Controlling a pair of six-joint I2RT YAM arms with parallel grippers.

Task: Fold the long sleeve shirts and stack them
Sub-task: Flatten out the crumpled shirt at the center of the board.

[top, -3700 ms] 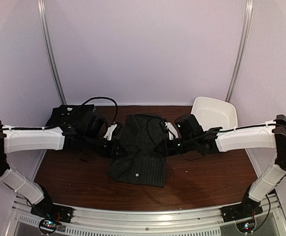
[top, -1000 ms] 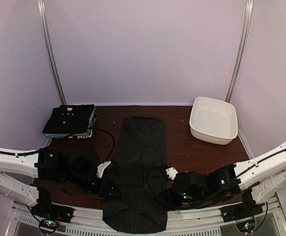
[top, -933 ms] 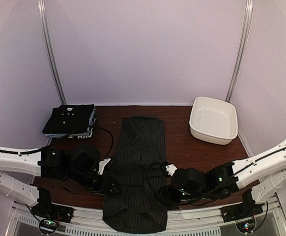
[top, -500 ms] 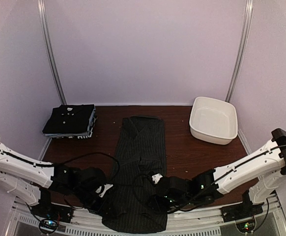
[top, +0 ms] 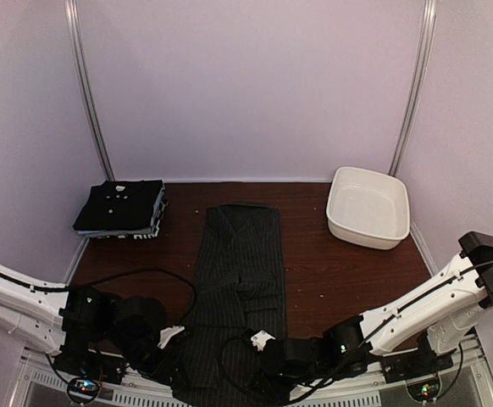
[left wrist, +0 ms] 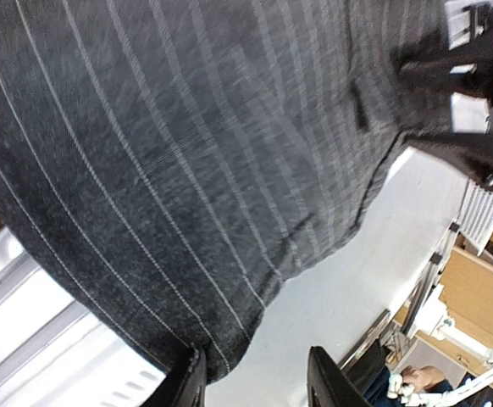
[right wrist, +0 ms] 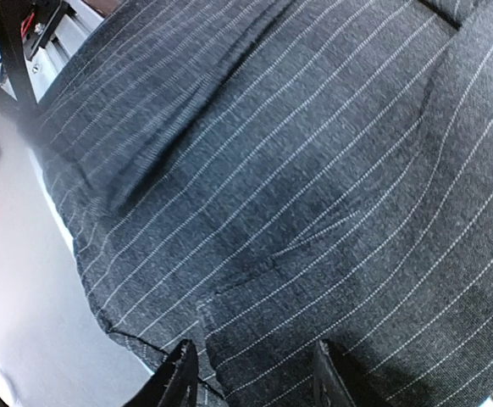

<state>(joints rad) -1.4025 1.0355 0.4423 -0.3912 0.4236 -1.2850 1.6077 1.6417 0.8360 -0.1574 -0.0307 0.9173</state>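
both left end effector (left wrist: 251,379) and right end effector (right wrist: 252,373), jaws apart, have reached the shirt (top: 240,263) hem.

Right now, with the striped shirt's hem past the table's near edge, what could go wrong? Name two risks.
1. The pinstriped shirt has its hem over the near rail, and both arms' jaws stand open at that hem. A shallow pinch might catch only one layer and skew the fold.
2. If pulled nearer, the hem could snag on the rail or slide off the table.
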